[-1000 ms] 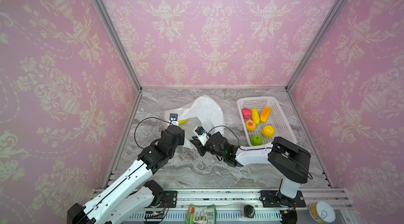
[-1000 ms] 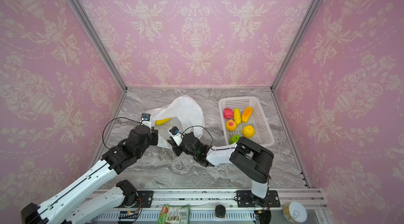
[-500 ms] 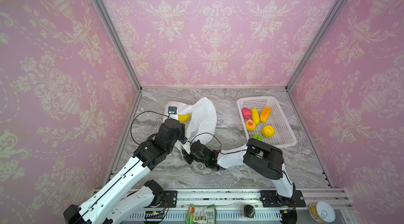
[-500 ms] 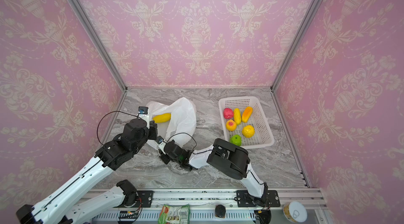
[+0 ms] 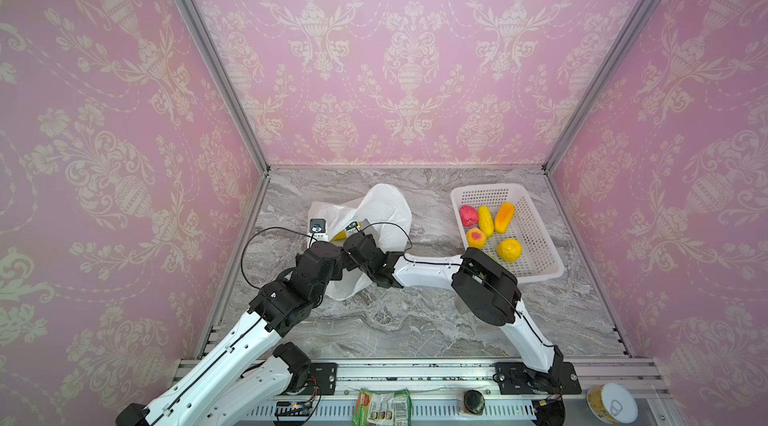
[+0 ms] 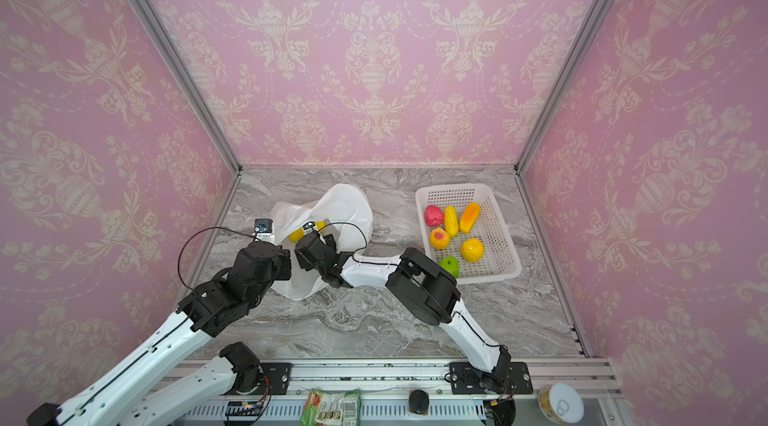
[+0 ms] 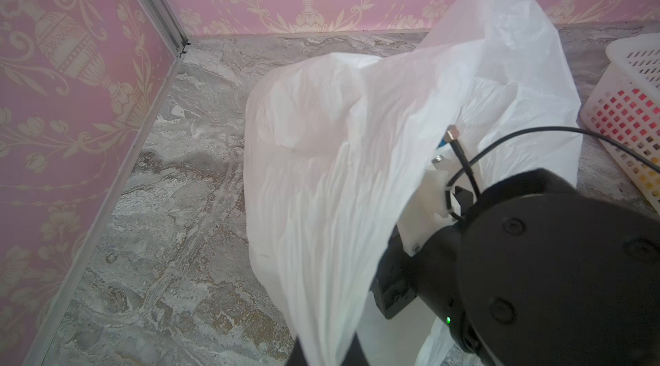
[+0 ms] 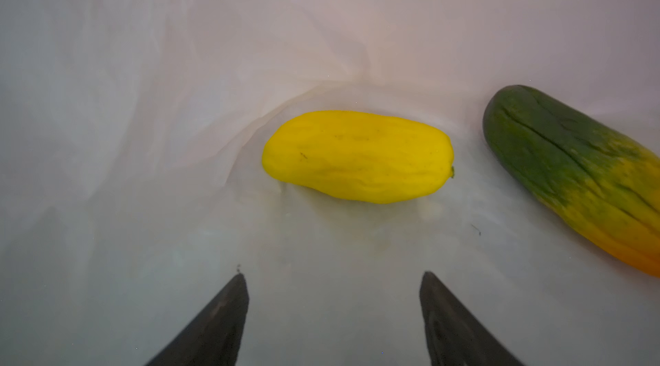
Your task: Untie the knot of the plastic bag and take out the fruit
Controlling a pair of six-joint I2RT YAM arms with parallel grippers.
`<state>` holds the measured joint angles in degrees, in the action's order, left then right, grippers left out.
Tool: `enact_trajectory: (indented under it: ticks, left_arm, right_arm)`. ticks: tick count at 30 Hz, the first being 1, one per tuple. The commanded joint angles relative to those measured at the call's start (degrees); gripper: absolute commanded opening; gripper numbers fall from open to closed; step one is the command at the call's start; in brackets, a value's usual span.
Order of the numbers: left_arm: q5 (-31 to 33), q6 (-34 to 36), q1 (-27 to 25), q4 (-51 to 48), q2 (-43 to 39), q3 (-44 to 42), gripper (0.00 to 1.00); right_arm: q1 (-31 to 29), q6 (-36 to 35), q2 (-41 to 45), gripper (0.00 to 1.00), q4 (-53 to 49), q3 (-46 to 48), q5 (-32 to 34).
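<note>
Within the last second the right gripper point(image 8: 334, 275) has gone from just outside the near mouth of the plastic bag point(image 5: 386, 208), with its jaws nearly together, to inside the bag with its jaws spread wide. Over the same second the right arm has moved a little to the left and down. The left arm has held up its side of the bag.

I judge this to be the start of another pick. No knot shows, and the bag stands open on the left of the worktop point(image 6: 374, 320). 6 fruits already lie in the basket on the right, the green apple point(image 6: 449, 265) at its near end, and 2 are visible in the bag.

In the right wrist view the right gripper's 2 dark fingers stand well apart and hold nothing. They point at the yellow oblong fruit point(image 8: 357, 157), which lies crosswise on the bag's floor just ahead of the fingertips, not yet between them. The green-orange fruit point(image 8: 571, 175) lies off to one side, apart from the yellow one. In both top views the yellow one shows through the bag's mouth beside the right wrist.

The left gripper point(image 7: 326, 355) is closed on the bag's film, which bunches down into it in the left wrist view, holding the mouth up so the right arm can reach in.
</note>
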<state>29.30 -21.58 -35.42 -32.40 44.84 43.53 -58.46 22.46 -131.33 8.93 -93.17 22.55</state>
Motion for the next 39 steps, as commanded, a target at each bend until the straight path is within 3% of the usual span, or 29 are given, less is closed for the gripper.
enact_trajectory:
  ticks: [1, 5, 9, 14, 25, 30, 32, 34, 39]
  left_arm:
    - [-0.88, 0.37, 0.18, 1.32, 1.11, -0.12, 0.00]
    - [-6.64, 1.15, 0.10, 4.47, 3.39, -0.37, 0.00]
    - [-7.90, 1.45, -1.02, 5.23, 5.55, 0.19, 0.00]
    - [-10.10, 1.94, -3.08, 7.10, 5.13, 0.20, 0.00]
    - [-20.70, 3.67, -5.67, 12.60, 3.26, -1.19, 0.00]
    - [-21.16, 3.62, -5.71, 12.88, 2.30, -3.48, 0.00]
    - [-20.52, 3.65, -5.75, 12.72, 1.63, -3.86, 0.00]
    - [-19.20, 3.47, -5.68, 12.46, 1.09, -3.98, 0.00]
    - [-14.56, 2.69, -5.63, 11.11, 1.44, -3.98, 0.00]
  right_arm:
    - [-0.10, 7.56, -2.98, 0.87, -6.69, -4.35, -1.80]
    - [2.99, 18.73, -2.76, 0.89, -0.89, -3.06, -10.54]
    - [6.42, 32.13, -3.33, 0.90, 10.29, 0.70, -19.55]
    - [8.31, 39.99, -6.87, 0.89, 11.43, -2.40, -21.31]
    - [8.41, 39.79, -14.48, 0.90, -1.45, -18.34, -13.22]
    - [8.45, 40.90, -19.63, 0.89, -7.21, -26.58, -10.70]
    - [8.77, 41.51, -20.89, 0.85, -8.25, -28.23, -10.75]
    - [9.10, 42.01, -20.88, 0.74, -7.35, -27.53, -11.05]
    - [9.76, 40.25, -15.84, 0.56, -1.07, -18.64, -12.11]
